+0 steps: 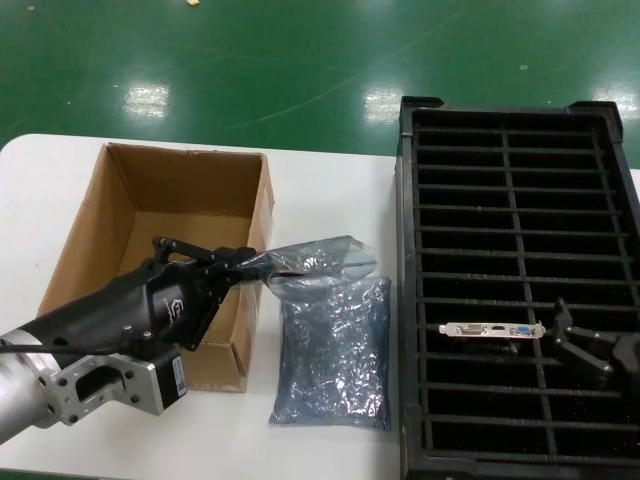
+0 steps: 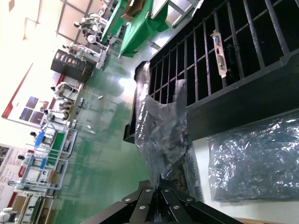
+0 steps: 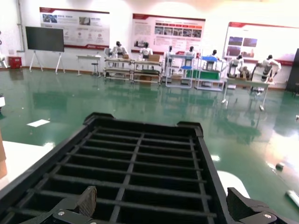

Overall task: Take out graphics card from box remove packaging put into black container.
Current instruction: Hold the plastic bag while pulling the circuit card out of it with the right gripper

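1. The biggest risk I see: the left gripper (image 1: 238, 262), at centre-left of the head view, pinches only one corner of an empty packaging (image 1: 315, 262) bag, so the slick film could slide out and drop onto the box (image 1: 130, 250) or the counter (image 1: 330, 185)
2. A second crumpled bag (image 1: 335, 355) lies flat on the counter just below the held one; lowering carelessly could drag or snag it
3. The graphics card (image 1: 493, 330) already sits in the black container (image 1: 410, 300), lower right of the frame, with its silver bracket showing; the right gripper (image 1: 580, 345) is just beside it with its jaws spread apart, and could nudge the card as it pulls away
4. Pose: the left arm reaches in from the lower left, over the box's near corner, its gripper clamped on the bag; the right gripper hovers low over the container's slots, holding nothing
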{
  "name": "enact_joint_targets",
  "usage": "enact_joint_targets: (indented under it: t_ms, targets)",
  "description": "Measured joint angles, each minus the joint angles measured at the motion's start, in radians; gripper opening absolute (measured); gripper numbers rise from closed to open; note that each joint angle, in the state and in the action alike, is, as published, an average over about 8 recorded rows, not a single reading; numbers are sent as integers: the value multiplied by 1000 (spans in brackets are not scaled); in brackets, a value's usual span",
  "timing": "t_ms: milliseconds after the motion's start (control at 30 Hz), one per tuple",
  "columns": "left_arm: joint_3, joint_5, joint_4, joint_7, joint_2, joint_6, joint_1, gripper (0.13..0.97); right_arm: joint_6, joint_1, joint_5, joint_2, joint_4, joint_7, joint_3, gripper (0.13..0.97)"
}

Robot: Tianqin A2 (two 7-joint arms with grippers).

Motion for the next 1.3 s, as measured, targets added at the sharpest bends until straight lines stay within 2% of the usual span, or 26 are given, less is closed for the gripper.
enact_joint_targets:
  t_ms: [333, 633, 800, 1300]
  targets:
    - [0, 0, 0, 0, 0, 0, 0, 140, -163, 49, 30, -27, 34, -120, 44, 966]
    - [0, 0, 0, 0, 0, 0, 0, 140, -305, 147, 9, 65, 42, -130, -56, 966]
    - [0, 0, 0, 0, 0, 0, 0, 140, -395, 212, 8, 98, 15, -182, -105, 966]
    - [0, 0, 0, 0, 0, 0, 0, 140, -602, 325, 22, 112, -64, -383, -206, 665]
